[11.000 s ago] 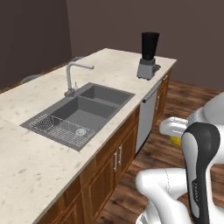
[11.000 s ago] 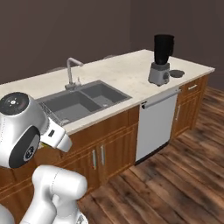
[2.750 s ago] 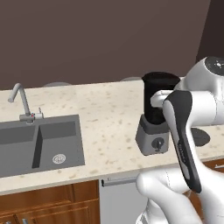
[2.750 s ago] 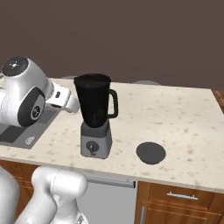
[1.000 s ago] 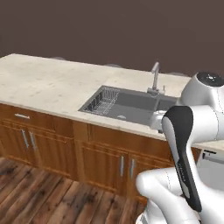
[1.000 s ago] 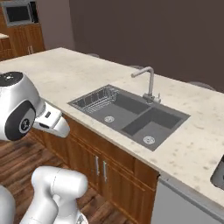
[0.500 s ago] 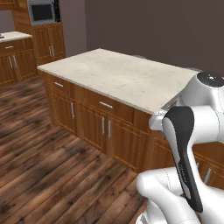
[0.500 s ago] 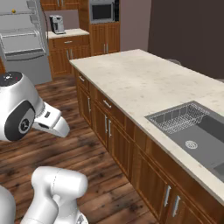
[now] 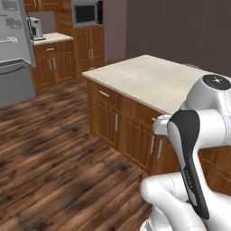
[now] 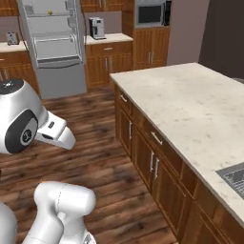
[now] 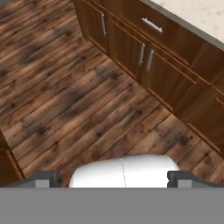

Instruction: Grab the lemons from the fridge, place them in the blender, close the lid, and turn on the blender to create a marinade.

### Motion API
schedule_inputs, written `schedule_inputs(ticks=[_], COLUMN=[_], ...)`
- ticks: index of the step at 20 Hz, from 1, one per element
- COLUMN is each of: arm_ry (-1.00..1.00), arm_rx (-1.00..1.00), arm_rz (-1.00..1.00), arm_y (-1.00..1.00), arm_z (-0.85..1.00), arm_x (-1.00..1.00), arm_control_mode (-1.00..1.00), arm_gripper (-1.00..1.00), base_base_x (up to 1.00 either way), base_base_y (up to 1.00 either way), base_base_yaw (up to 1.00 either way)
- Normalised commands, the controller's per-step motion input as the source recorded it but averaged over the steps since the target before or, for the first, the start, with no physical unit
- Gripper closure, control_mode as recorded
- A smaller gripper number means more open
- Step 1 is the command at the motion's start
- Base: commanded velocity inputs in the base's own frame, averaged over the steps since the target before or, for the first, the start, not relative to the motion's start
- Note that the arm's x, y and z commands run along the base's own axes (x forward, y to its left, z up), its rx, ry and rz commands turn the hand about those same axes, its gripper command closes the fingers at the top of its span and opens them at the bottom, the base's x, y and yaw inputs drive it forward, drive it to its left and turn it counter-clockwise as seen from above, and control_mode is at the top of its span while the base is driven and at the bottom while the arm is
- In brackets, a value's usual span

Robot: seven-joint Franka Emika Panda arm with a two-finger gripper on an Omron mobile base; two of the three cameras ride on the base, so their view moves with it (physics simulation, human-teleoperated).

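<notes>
The jaws stand wide and empty — the gripper (image 11: 113, 179) hangs over the dark wooden floor (image 11: 65, 96) beside the island cabinets (image 11: 144, 57) — while the fridge (image 10: 52, 43) stands open across the room, a lemon (image 10: 49, 12) on its top shelf, well apart from the pale tabletop (image 10: 200, 109).

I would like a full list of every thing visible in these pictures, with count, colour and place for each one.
fridge: one, grey, door open, pale shelves showing, far wall.
lemons: at least one small yellow spot, on an upper fridge shelf; too small to count.
coffee machine: one, silver and dark, on the far counter right of the fridge.
microwave: one, dark, built into the tall wooden cabinets.
island counter: one, pale speckled top over brown wooden cabinets, at right.
sink: one corner, grey, in the island.
floor: dark brown wood planks.
gripper: one, dark fingertips set wide apart, holding nothing, above the floor.
</notes>
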Motion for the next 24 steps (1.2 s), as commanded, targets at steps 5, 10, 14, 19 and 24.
schedule_inputs(ticks=[5, 10, 14, 19, 24], arm_ry=[0.00, 0.00, 0.00, 0.00, 0.00], arm_rx=[0.00, 0.00, 0.00, 0.00, 0.00], arm_rz=[0.00, 0.00, 0.00, 0.00, 0.00], arm_y=[0.00, 0.00, 0.00, 0.00, 0.00], arm_z=[0.00, 0.00, 0.00, 0.00, 0.00], arm_x=[0.00, 0.00, 0.00, 0.00, 0.00], arm_control_mode=[1.00, 1.00, 1.00, 1.00, 1.00], arm_gripper=[-1.00, -1.00, -1.00, -1.00, -1.00], base_base_x=[1.00, 1.00, 1.00, 1.00, 1.00], base_base_y=[0.73, 0.69, 0.55, 0.39, 0.17], base_base_yaw=[0.20, 0.18, 0.18, 0.22, 0.26])
